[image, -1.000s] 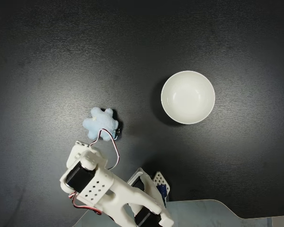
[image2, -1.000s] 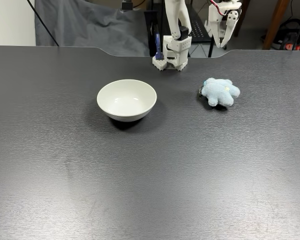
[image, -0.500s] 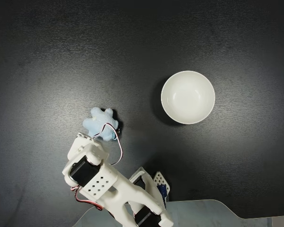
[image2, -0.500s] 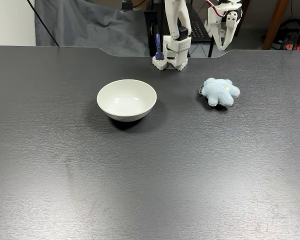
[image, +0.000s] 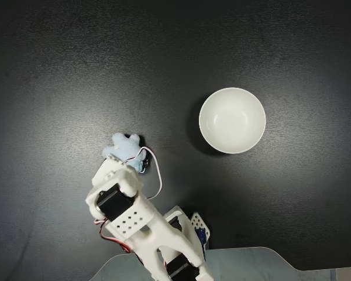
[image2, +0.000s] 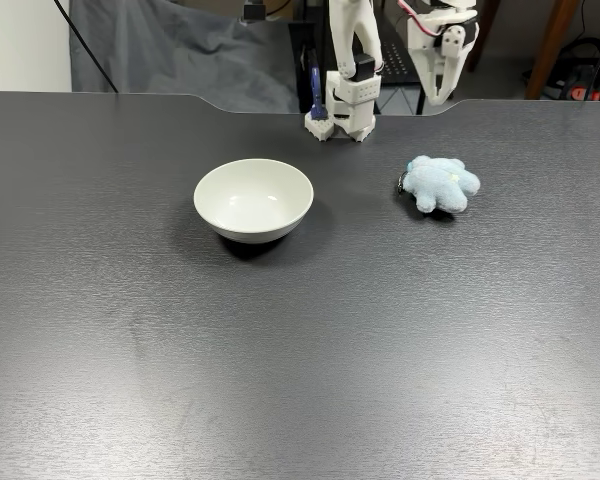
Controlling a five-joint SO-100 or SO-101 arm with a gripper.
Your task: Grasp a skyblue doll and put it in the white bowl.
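So in the fixed view looking straight down, the skyblue doll [image: 123, 148] sits on the dark table [image: 58, 70] well left of the white bowl [image: 232, 120], and the white arm [image: 141, 231] coming up from the bottom edge covers the doll's lower part, so I can't tell how wide the fingers are from here. In the fixed view from across the table, the gripper [image2: 439, 93] hangs in the air above and behind the doll [image2: 439, 184], fingers pointing down with no gap between them and nothing held. The doll lies flat on the table [image2: 280, 350] off to the right of the bowl [image2: 253, 199], which is empty, with the arm's base [image2: 345, 105] near the far edge.
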